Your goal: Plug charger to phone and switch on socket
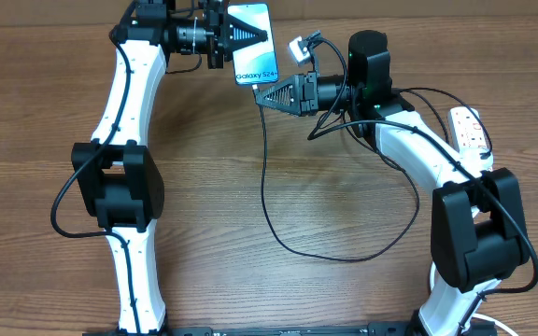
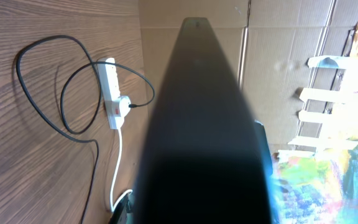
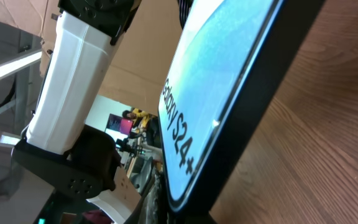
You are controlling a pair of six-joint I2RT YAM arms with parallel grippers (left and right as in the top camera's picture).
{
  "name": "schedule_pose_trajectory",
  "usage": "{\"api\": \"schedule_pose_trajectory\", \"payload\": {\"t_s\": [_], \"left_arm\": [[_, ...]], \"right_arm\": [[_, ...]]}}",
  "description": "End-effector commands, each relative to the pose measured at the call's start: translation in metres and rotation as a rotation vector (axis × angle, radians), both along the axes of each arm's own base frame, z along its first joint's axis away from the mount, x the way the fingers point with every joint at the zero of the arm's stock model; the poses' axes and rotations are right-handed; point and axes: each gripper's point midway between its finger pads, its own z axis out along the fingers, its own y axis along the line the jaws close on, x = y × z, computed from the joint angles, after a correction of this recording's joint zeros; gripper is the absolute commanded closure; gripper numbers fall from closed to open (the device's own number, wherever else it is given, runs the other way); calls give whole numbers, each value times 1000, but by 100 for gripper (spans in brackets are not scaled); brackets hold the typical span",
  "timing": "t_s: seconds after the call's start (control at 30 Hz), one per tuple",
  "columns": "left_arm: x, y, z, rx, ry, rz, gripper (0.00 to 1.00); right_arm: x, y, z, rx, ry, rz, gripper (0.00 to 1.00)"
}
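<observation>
Black fingers of the left gripper (image 1: 234, 35) are pressed together on the phone (image 1: 253, 47). The gripper holds it off the wooden table (image 1: 344, 299) at about 12 o'clock in the overhead view, with the cyan screen tilted. If that pinch sits near one edge, a push from the plug could swivel the phone or slide it out of the grip.

At the phone's 5 o'clock, the right gripper (image 1: 261, 94) has its fingers closed, apparently on the plug end of the charger (image 1: 265, 187). The tip itself is too small to make out. A slanted plug would likely scrape the frame rather than enter the port.

The cable loops down toward 6 o'clock and sweeps right. If pulled tight, it could tug the plug askew.

The socket (image 1: 470, 129) lies at 3 o'clock beside the right forearm, its switch not yet reached. The arm could snag slack cable on the way there.
</observation>
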Motion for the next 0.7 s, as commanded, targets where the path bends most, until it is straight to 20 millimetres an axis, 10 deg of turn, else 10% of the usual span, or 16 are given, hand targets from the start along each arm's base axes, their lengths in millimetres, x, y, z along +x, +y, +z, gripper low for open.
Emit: {"api": "schedule_pose_trajectory", "payload": {"t_s": [0.0,0.67], "left_arm": [[-5,0,16,-23,-53,-21,96],[-5,1,15,-23,-57,-21,96]], "right_arm": [[6,-4,19,8,-52,-40,96],[18,-13,16,-3,-45,-93,96]]}}
